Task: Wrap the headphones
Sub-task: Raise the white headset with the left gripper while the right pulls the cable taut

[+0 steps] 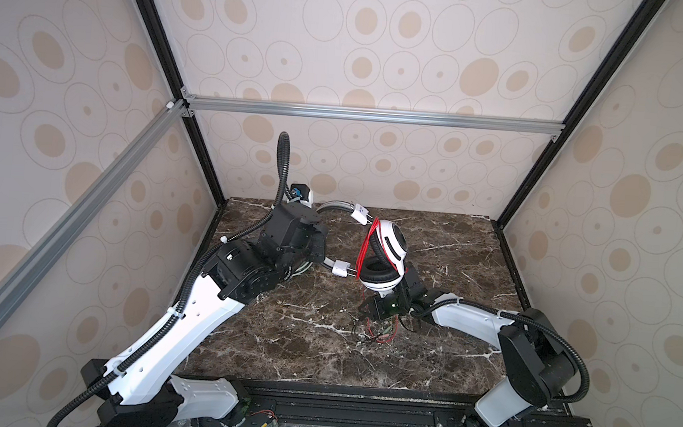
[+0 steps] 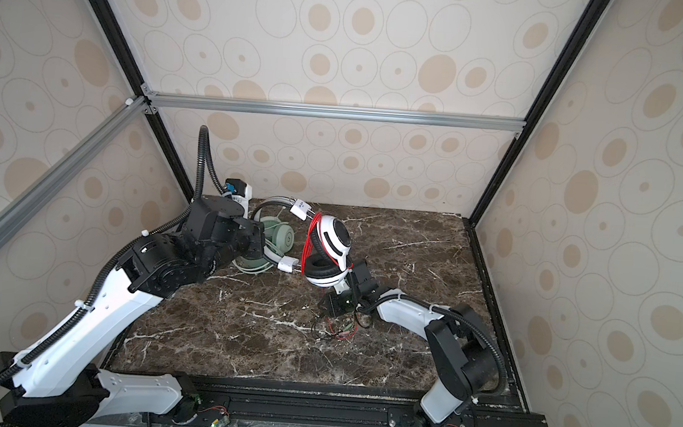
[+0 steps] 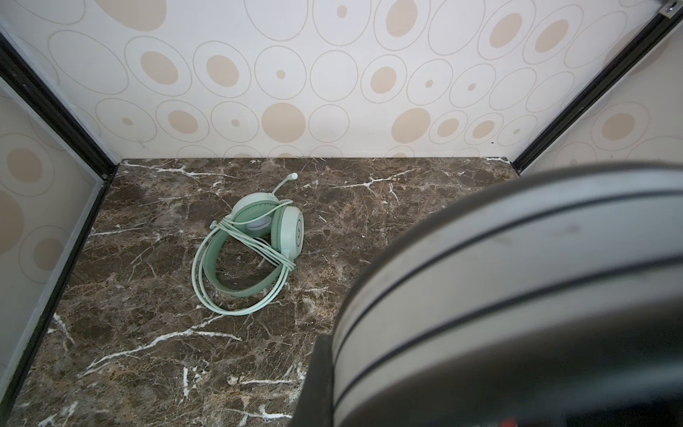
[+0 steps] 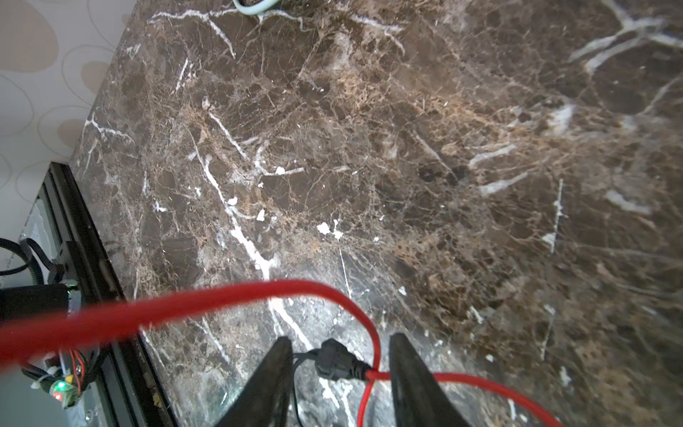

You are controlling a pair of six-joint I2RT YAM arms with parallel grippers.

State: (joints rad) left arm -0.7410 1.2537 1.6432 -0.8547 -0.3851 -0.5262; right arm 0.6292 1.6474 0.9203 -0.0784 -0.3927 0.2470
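The white-and-black headphones (image 1: 387,247) (image 2: 331,239) hang above the table's middle, with turns of red cable (image 1: 366,245) round the stacked ear cups. My left gripper (image 2: 260,241) is shut on their grey headband (image 3: 517,258), mostly hidden behind its own wrist in both top views. Below the cups, my right gripper (image 4: 340,355) (image 1: 367,308) is low over the table, its jaws apart on either side of the loose red cable (image 4: 258,292) and its black joint (image 4: 334,360). The mint-green headphones (image 3: 251,251) (image 2: 275,238) lie at the back left, their pale cable wound round them.
A slack tangle of red and black cable (image 1: 378,334) lies on the marble table (image 1: 300,344) under the right wrist. Patterned walls with black frame posts (image 1: 206,162) close in three sides. The front rail (image 1: 358,407) carries both arm bases.
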